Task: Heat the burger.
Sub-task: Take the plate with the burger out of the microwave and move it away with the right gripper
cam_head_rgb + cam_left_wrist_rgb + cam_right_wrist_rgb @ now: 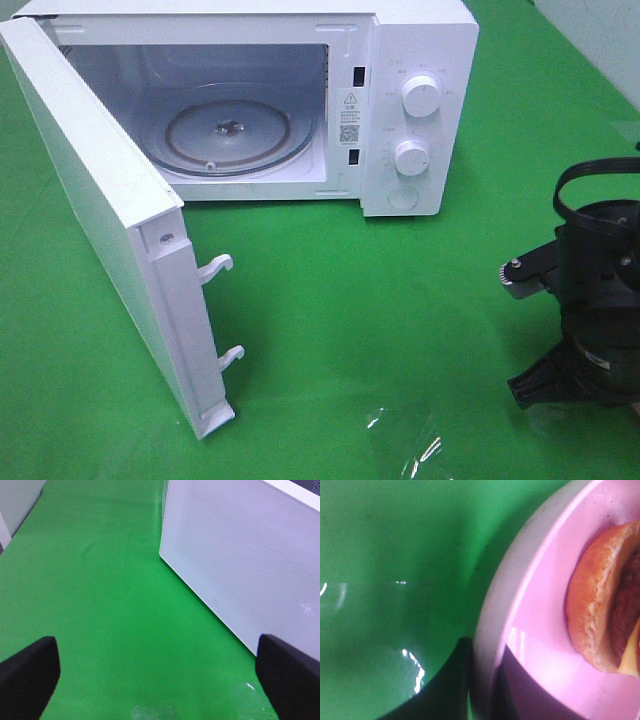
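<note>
White box-shaped microwave oven [420, 110]: smooth painted casing, satin sheen. Open door [240, 560]: outer face matt white, fine dotted texture. Round clear glass turntable [228, 132]: glossy, reflective. Two white round control knobs [420, 96]: smooth plastic. Green worktop cover [350, 300]: smooth, somewhat glossy, no creases. Flat round pink plate [555, 680]: smooth, glossy plastic look. Burger [600, 600]: bun crust brown with slight sheen, cut edge pale, porous. Right arm housing [600, 290]: black, matt plastic.

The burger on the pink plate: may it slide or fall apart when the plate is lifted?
Probably it may slide: the burger lies loose on the smooth, glossy plate. Its stacked layers show at the side, so tilting could shift them.
</note>
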{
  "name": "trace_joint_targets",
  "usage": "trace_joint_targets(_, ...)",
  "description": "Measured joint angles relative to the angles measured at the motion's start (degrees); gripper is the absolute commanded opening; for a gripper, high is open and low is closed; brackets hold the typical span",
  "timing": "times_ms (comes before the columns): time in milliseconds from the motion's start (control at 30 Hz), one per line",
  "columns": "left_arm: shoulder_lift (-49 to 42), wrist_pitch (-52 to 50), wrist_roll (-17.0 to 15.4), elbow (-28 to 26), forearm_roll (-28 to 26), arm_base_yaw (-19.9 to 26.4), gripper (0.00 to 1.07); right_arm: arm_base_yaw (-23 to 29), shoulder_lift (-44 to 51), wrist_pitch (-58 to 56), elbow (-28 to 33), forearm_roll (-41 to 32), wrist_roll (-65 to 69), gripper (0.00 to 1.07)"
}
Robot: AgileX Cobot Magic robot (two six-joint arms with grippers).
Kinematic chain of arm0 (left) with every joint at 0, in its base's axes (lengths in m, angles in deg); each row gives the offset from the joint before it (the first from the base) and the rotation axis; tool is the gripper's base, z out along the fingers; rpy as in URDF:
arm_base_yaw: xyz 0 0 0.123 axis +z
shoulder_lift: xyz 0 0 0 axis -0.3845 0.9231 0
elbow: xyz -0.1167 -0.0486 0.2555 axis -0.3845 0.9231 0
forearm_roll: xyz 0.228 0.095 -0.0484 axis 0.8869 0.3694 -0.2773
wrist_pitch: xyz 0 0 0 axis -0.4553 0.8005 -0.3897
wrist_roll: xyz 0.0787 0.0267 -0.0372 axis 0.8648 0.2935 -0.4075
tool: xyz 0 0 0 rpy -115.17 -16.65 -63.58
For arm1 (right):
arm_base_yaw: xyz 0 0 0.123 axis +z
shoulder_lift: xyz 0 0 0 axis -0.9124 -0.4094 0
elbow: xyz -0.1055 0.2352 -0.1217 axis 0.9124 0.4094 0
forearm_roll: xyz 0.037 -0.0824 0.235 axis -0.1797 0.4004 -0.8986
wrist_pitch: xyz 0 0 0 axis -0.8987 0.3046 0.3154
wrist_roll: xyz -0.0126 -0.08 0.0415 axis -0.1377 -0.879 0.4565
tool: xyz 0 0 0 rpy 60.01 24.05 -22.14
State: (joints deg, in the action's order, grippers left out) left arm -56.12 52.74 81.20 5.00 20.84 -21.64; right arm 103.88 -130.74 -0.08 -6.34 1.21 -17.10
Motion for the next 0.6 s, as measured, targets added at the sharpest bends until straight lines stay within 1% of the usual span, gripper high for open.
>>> trace_joint_targets(200, 0.00, 0.00, 0.00, 0.00, 0.00, 0.00, 0.99, 0.00, -5.27, 0.46, -0.06, 3.38, 4.53, 0.02)
trace_joint_targets(400, 0.00, 0.00, 0.00, 0.00, 0.00, 0.00, 0.99, 0.00, -7.96, 1.32, -0.17, 4.58, 6.19, 0.07)
trace_joint_targets(433, 0.00, 0.00, 0.00, 0.00, 0.00, 0.00, 0.99, 0.00, -8.08, 1.20, -0.34, 4.58, 6.19, 0.10)
trace_joint_targets(467, 0.00, 0.00, 0.00, 0.00, 0.00, 0.00, 0.99, 0.00, -8.08, 1.20, -0.34, 4.58, 6.19, 0.10)
trace_joint_targets(500, 0.00, 0.00, 0.00, 0.00, 0.00, 0.00, 0.99, 0.00, -8.14, 1.03, -0.40, 4.53, 6.19, 0.15)
trace_joint_targets(533, 0.00, 0.00, 0.00, 0.00, 0.00, 0.00, 0.99, 0.00, -8.14, 1.03, -0.40, 4.41, 6.30, 0.23)
trace_joint_targets(567, 0.00, 0.00, 0.00, 0.00, 0.00, 0.00, 0.99, 0.00, -8.14, 1.03, -0.40, 4.41, 6.30, 0.23)
trace_joint_targets(600, 0.00, 0.00, 0.00, 0.00, 0.00, 0.00, 0.99, 0.00, -8.02, 0.97, -0.40, 4.35, 6.30, 0.26)
